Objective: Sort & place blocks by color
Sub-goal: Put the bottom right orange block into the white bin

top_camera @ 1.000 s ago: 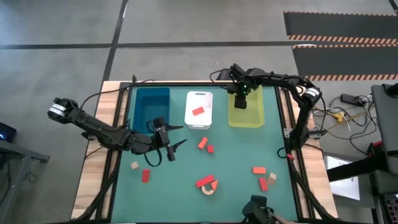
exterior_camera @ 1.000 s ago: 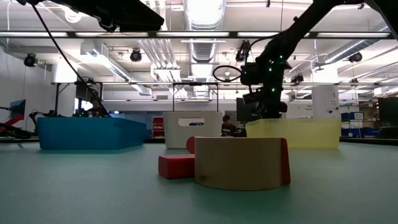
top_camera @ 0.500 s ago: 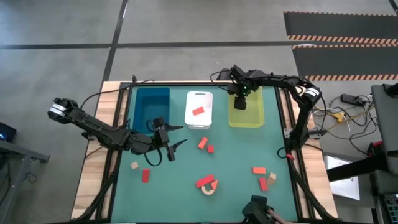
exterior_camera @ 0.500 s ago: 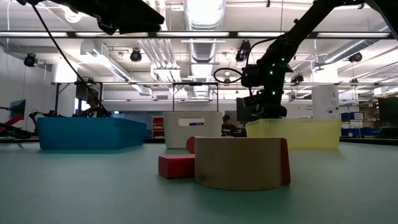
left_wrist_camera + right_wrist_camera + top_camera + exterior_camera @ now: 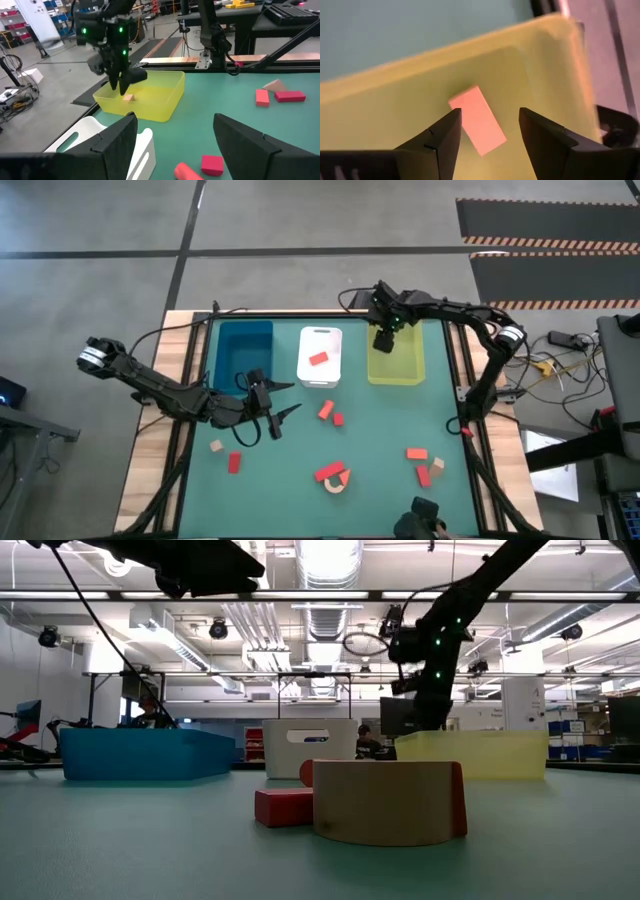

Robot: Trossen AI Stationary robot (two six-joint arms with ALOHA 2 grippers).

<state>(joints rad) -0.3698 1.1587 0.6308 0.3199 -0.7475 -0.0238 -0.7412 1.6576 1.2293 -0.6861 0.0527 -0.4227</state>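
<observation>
My right gripper [image 5: 488,114] is open and hangs over the yellow-green tray [image 5: 405,366], touching nothing. A tan block [image 5: 478,120] lies flat on the tray floor right under it, and also shows as the tan block [image 5: 128,97] in the left wrist view. My left gripper [image 5: 275,416] is open above the table, near the blue tray [image 5: 244,356]. One red block [image 5: 318,359] lies in the white tray [image 5: 320,335]. Two red blocks [image 5: 326,411] sit mid-table. A tan arch [image 5: 337,483] rests against a red piece [image 5: 328,473].
A tan cube [image 5: 216,446] and a red brick [image 5: 234,463] lie near the table's left side. Two red blocks [image 5: 416,453] and a tan one [image 5: 437,466] lie at the near right. The three trays line the far edge. Bare green mat lies between the clusters.
My right gripper has risen above the yellow-green tray. The left arm has kept still.
</observation>
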